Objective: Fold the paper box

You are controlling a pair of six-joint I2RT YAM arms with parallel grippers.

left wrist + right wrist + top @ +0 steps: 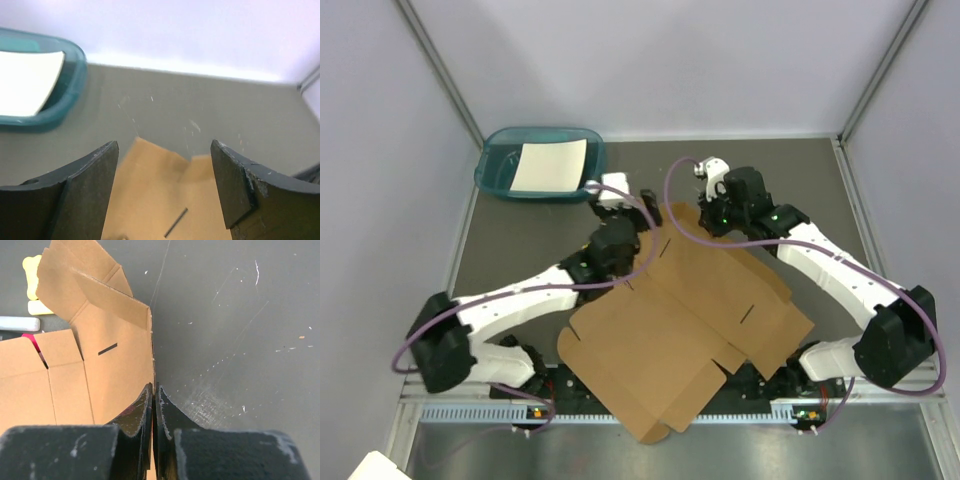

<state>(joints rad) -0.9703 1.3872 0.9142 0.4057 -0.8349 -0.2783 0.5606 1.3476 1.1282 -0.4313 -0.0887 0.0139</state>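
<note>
A teal oval plastic tray (492,168) is sitting at the far left corner of the dark grey, scuffed tabletop (800,180). 1 white paper sheet (550,165) is lying inside it. Pale walls (670,60) are enclosing the table on 3 sides. A small yellow rounded piece (31,269) is showing in the right wrist view, too partial to identify. A white object (375,468) is peeking in at the near left corner.

We see the paper box (685,330) as a plain brown corrugated sheet, spread mostly flat across the near middle of the table (800,180), one corner overhanging the near edge (creases and short slots show). Its far side panel (115,365) is lifted, end flaps bent.
</note>
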